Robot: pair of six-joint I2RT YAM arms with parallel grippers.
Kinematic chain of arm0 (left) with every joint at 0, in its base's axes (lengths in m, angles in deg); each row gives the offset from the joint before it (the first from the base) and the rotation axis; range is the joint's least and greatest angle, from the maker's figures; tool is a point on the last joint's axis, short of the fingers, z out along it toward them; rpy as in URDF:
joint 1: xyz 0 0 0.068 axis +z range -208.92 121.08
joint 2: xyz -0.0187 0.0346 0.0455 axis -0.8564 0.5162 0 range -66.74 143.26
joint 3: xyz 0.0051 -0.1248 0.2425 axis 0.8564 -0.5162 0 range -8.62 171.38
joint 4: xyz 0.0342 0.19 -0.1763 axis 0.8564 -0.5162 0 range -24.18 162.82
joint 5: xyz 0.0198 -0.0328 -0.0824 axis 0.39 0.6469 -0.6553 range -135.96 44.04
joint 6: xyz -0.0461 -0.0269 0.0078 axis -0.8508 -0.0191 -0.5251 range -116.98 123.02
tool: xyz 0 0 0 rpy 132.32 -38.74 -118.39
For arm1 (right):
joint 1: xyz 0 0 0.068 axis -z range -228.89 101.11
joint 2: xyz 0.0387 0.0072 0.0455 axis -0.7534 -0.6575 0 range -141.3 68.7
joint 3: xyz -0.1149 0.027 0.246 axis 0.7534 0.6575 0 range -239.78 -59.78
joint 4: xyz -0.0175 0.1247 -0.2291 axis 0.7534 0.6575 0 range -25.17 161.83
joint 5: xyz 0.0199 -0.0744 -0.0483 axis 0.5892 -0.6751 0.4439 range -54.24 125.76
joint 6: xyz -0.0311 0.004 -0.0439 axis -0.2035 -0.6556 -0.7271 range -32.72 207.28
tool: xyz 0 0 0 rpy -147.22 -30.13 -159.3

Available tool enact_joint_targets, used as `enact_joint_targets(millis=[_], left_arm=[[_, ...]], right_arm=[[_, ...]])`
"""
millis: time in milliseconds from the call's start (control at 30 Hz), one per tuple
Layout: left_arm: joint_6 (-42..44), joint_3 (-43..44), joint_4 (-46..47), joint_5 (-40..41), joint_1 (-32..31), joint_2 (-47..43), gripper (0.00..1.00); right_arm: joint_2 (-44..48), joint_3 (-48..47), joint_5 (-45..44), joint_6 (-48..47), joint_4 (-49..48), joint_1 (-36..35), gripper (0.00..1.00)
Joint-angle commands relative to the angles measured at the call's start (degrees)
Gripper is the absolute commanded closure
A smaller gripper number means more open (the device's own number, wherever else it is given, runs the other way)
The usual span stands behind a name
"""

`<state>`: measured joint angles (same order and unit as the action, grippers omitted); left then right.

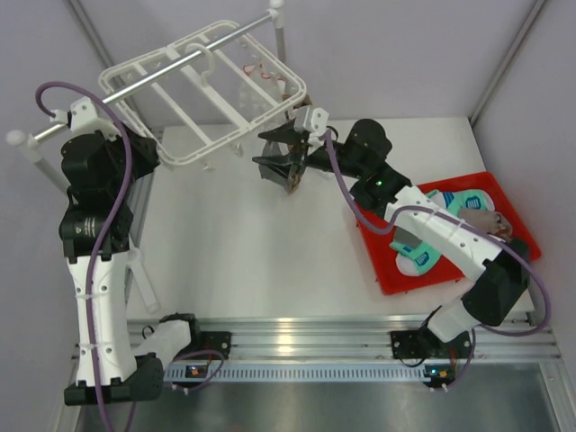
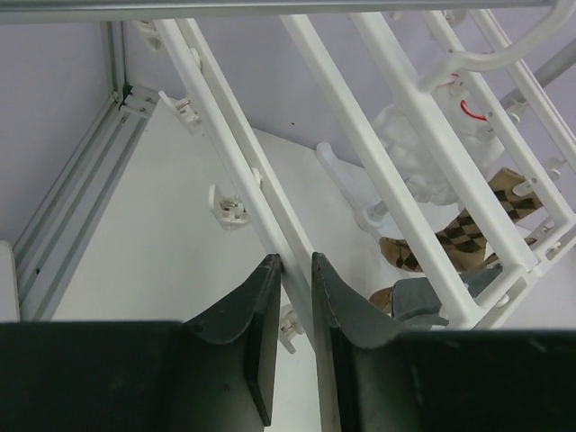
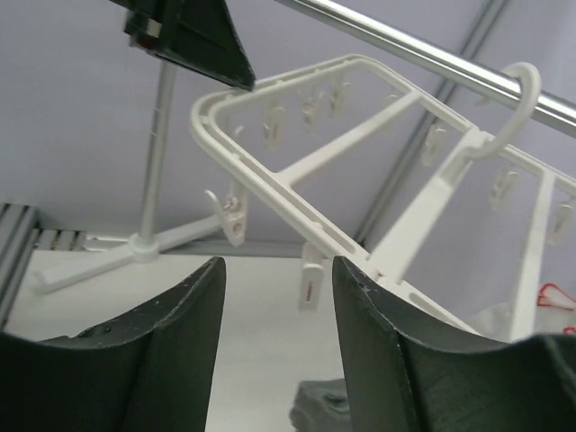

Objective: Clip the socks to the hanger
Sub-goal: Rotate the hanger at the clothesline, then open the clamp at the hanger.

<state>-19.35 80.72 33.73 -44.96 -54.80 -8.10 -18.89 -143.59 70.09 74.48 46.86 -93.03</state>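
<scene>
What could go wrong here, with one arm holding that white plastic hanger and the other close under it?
The left gripper pinches just one thin bar of the white plastic rectangular hanger, which hangs by its hook from the long grey metal rail; the frame might twist or slip. The right gripper stands open close to the brown-and-tan checkered sock hanging under the frame; a bump could pull it off.

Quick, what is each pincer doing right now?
Left pincer: closed on a bar of the hanger.
Right pincer: open, holding nothing.
</scene>
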Motion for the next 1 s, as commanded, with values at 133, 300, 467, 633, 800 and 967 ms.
enact_joint_targets(millis=[133, 300, 467, 633, 800, 967], left_arm=[[-0.7, 0.6, 0.9, -3.3, 0.3, -0.1, 0.75], [-0.7, 0.3, 1.1, -3.5, 0.3, -0.1, 0.75], [-0.8, -0.1, 1.1, -3.6, 0.4, -0.2, 0.75], [-0.6, 0.1, 0.6, -3.9, 0.5, -0.1, 0.75], [-0.6, 0.2, 0.5, -4.2, 0.7, 0.2, 0.75], [-0.5, 0.3, 0.4, -4.2, 0.8, 0.3, 0.75]], right_arm=[[1.4, 5.0, 2.9, 11.1, -4.8, -1.0, 0.51], [-1.0, 8.8, -1.2, 12.4, -10.5, -1.0, 0.52], [-5.0, 8.8, -2.9, 14.1, -17.1, -1.3, 0.43], [-9.4, 5.9, -5.4, 13.6, -20.0, -1.5, 0.38], [-13.2, 2.8, -5.9, 13.8, -22.3, -2.1, 0.36], [-17.1, -0.6, -6.5, 13.9, -24.6, -2.7, 0.34]])
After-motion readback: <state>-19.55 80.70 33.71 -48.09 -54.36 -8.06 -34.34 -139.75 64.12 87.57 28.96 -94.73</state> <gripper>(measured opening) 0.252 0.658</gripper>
